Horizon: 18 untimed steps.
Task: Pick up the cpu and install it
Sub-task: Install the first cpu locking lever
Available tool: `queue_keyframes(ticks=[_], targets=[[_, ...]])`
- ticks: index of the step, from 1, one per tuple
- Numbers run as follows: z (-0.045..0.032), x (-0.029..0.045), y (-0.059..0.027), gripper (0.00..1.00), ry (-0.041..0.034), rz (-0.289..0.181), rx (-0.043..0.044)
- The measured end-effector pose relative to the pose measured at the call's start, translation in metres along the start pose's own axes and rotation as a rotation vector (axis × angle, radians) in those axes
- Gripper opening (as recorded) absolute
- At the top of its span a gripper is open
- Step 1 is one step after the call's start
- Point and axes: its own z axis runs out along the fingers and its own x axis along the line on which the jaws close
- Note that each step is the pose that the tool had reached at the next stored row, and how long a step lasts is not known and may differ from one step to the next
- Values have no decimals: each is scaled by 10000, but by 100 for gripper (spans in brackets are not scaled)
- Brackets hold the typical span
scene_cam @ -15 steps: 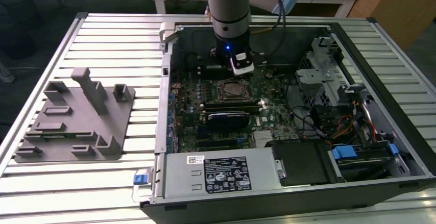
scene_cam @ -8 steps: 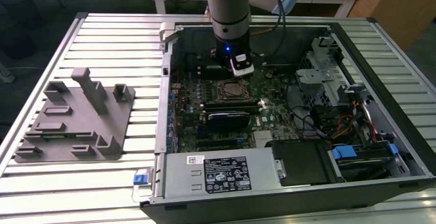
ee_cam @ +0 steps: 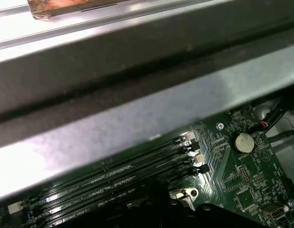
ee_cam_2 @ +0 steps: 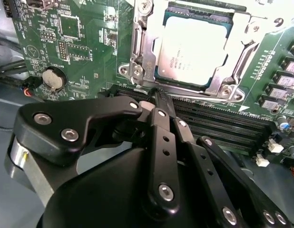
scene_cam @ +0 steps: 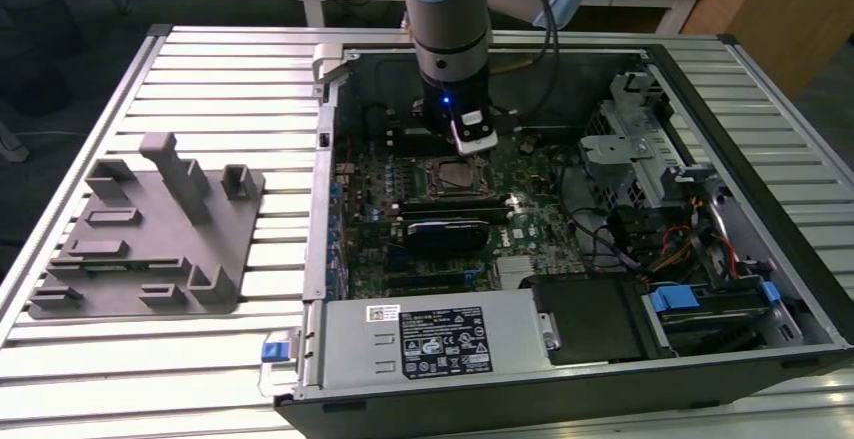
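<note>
The cpu (ee_cam_2: 194,47), a flat square chip with a silvery top, lies inside the metal-framed socket (ee_cam_2: 137,71) on the green motherboard (ee_cam_2: 75,38). In the exterior view the cpu (scene_cam: 454,172) sits in the middle of the open computer case, just below the arm's wrist. My gripper (ee_cam_2: 155,94) hovers beside the socket over the black memory slots (ee_cam_2: 223,123). Its black fingers (ee_cam_2: 161,123) are pressed together with nothing between them. They are apart from the chip.
The grey plastic fixture block (scene_cam: 147,229) stands on the slatted table at the exterior view's left. Inside the case are a power supply (scene_cam: 427,339), drive cage (scene_cam: 641,149) and cables (scene_cam: 627,239). A coin battery (ee_cam: 242,141) sits near the case wall (ee_cam: 137,109).
</note>
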Motion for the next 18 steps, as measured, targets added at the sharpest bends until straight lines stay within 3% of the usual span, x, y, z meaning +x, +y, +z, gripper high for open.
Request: queue_keyframes(ticks=[10, 18], targets=[[20, -8, -34, 11, -4, 0, 9], [-31, -15, -21, 11, -3, -1, 5]])
